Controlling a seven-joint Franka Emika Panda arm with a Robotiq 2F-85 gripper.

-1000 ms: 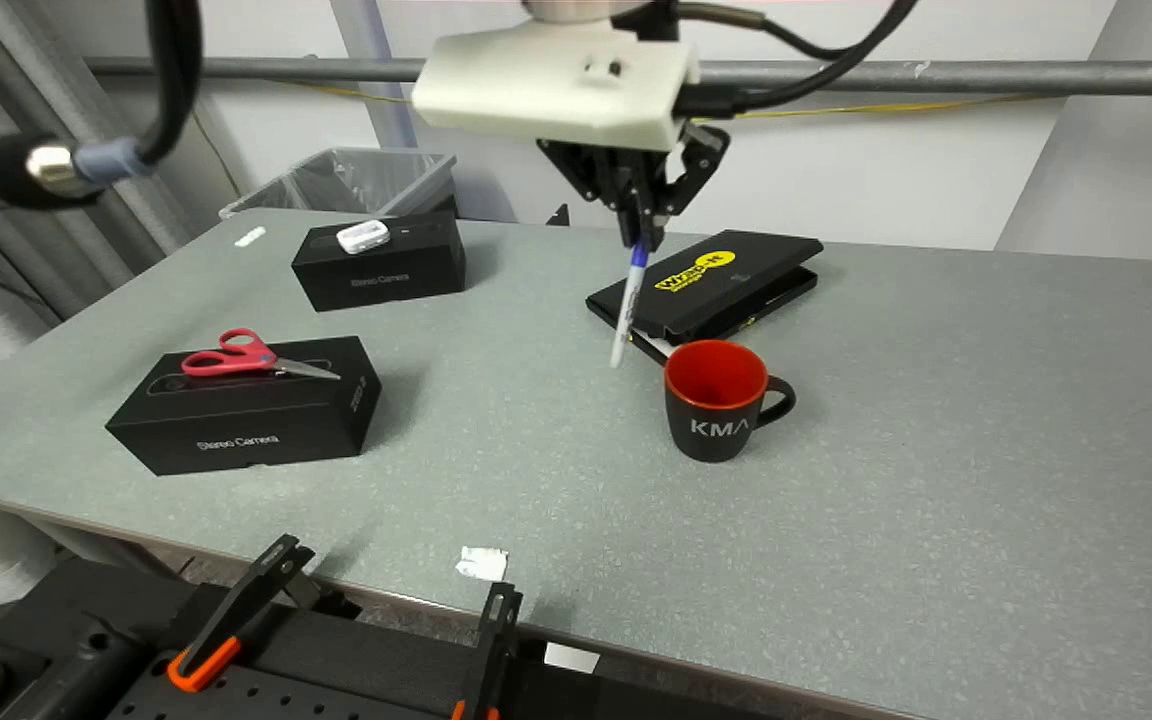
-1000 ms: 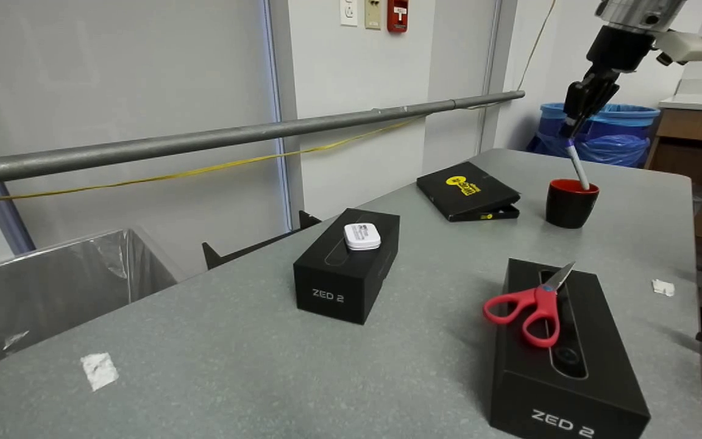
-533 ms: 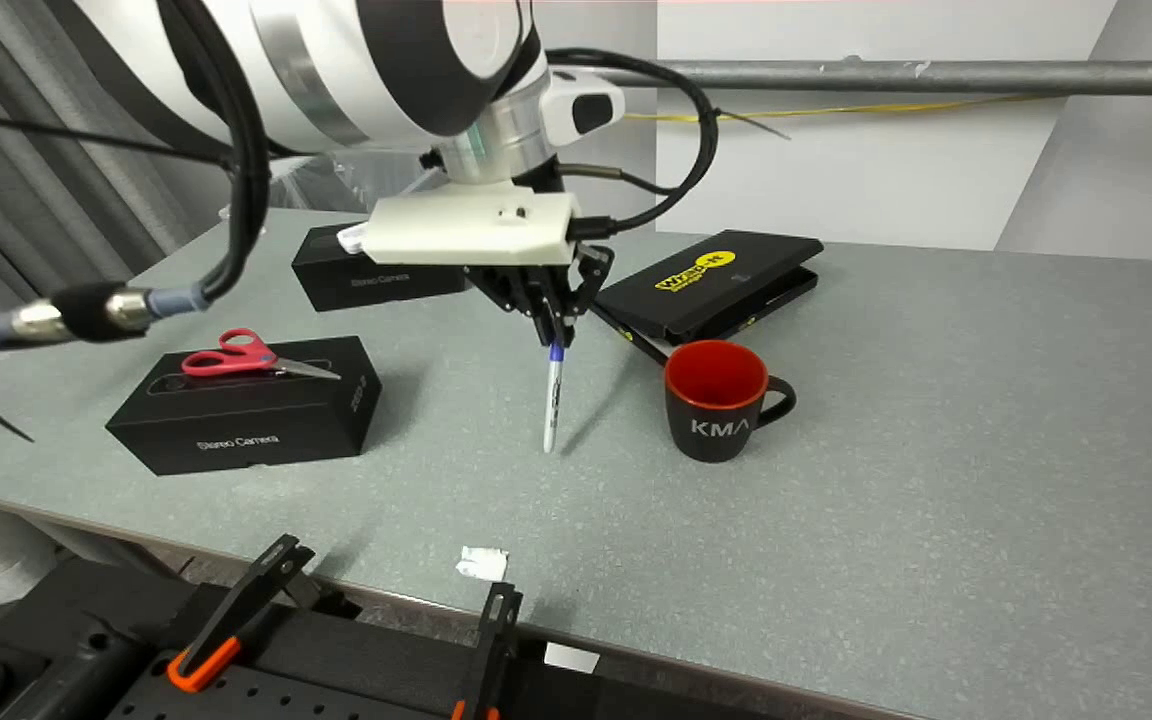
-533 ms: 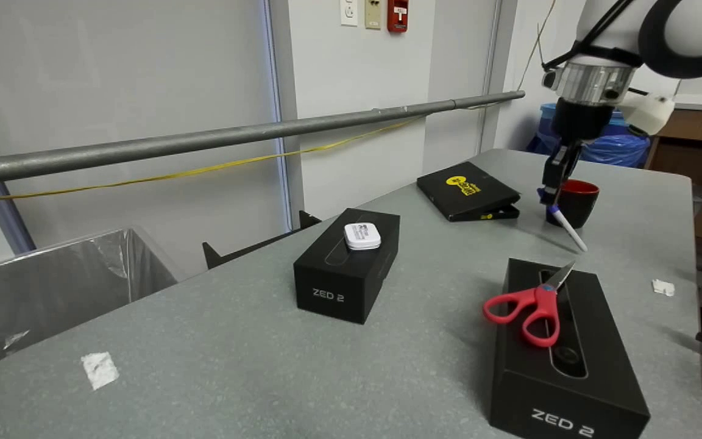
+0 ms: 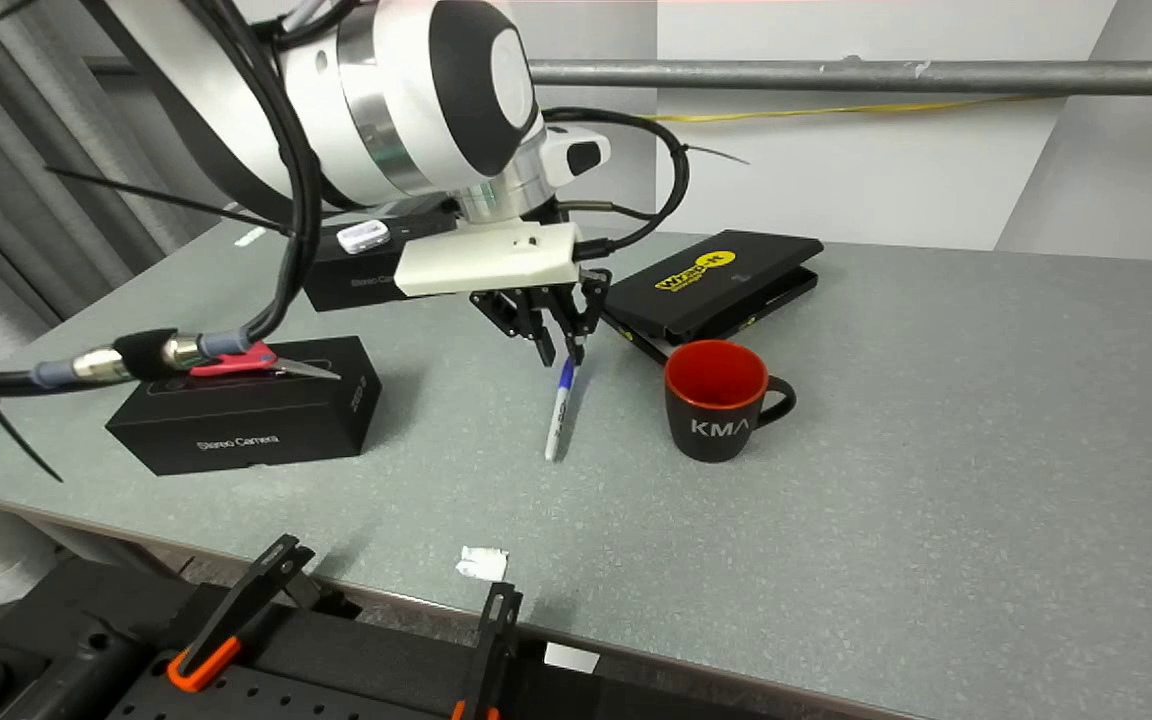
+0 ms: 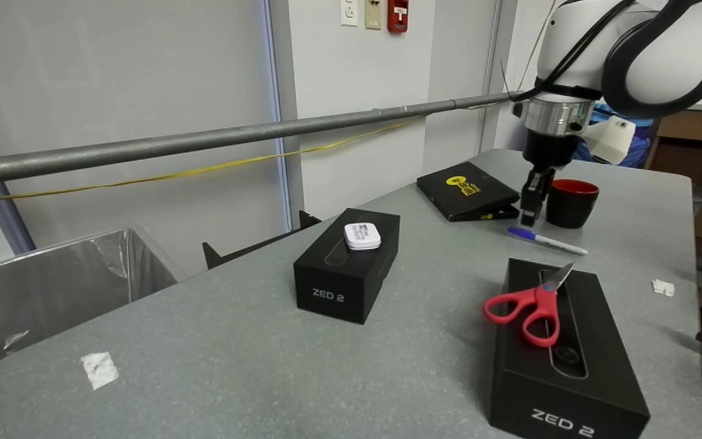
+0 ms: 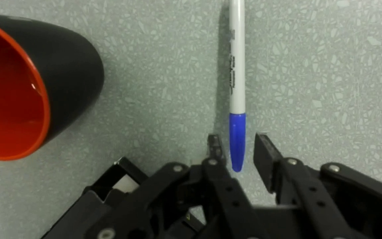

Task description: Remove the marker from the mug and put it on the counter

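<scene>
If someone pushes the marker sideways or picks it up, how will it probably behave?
The marker would probably roll, as it looks slim and round and lies on the flat counter. It should be stiff, since it looks straight from end to end. Its glossy blue cap may feel slippery.

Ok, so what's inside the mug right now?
Only bare red shows inside the mug; nothing sticks out. The marker lies on the counter beside it. I can't make out the mug's bottom: its near side hides part in both exterior views, and the wrist view crops it.
</scene>
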